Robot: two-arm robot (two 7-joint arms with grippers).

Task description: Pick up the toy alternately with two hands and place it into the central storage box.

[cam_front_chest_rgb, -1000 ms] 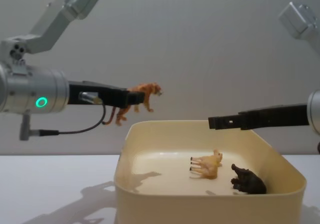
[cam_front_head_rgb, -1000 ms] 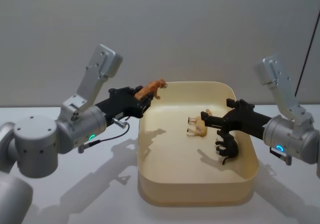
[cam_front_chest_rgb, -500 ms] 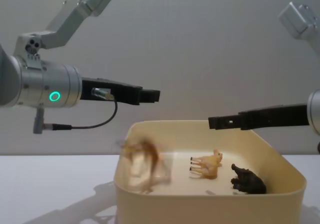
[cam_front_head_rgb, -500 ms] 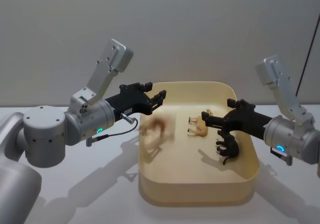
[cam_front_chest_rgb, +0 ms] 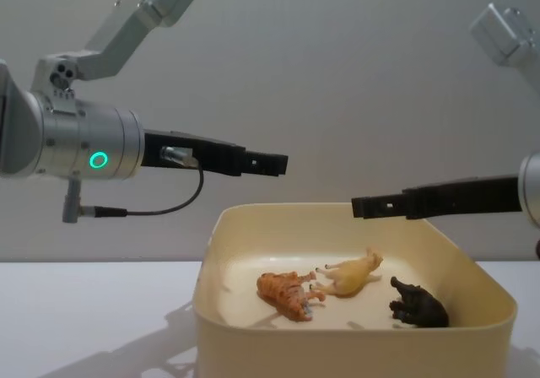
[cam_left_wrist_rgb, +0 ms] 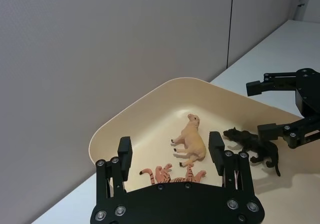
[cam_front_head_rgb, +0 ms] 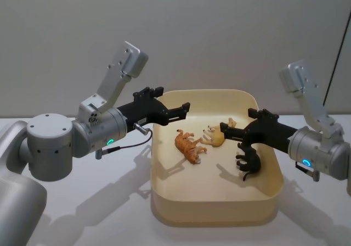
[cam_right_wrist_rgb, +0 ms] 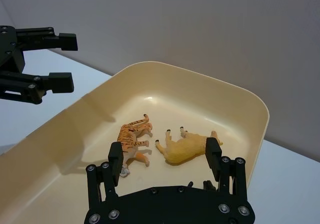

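Observation:
The cream-yellow central storage box (cam_front_head_rgb: pixel 214 217) (cam_front_chest_rgb: pixel 354 346) holds three toy animals. An orange striped tiger (cam_front_head_rgb: pixel 188 146) (cam_front_chest_rgb: pixel 287 293) (cam_right_wrist_rgb: pixel 132 139) lies on its side on the box floor, touching a tan animal (cam_front_head_rgb: pixel 215 138) (cam_front_chest_rgb: pixel 350 277) (cam_left_wrist_rgb: pixel 192 141) that also lies tipped over. A dark brown animal (cam_front_head_rgb: pixel 249 163) (cam_front_chest_rgb: pixel 418 305) lies on its side at the right. My left gripper (cam_front_head_rgb: pixel 184 110) (cam_front_chest_rgb: pixel 274 164) (cam_left_wrist_rgb: pixel 170 148) hovers open above the box's left rim, holding nothing. My right gripper (cam_front_head_rgb: pixel 225 130) (cam_front_chest_rgb: pixel 363 207) (cam_right_wrist_rgb: pixel 164 155) hangs open over the box's right half, also empty.
The box sits on a white table (cam_front_head_rgb: pixel 98 202) before a plain grey wall. A black cable (cam_front_chest_rgb: pixel 160 209) loops under the left wrist. Bare tabletop lies to the left and right of the box.
The left gripper opened and let go of the tiger, which fell into the box and came to rest on its side, nudging the tan animal a little. The right arm stayed still.

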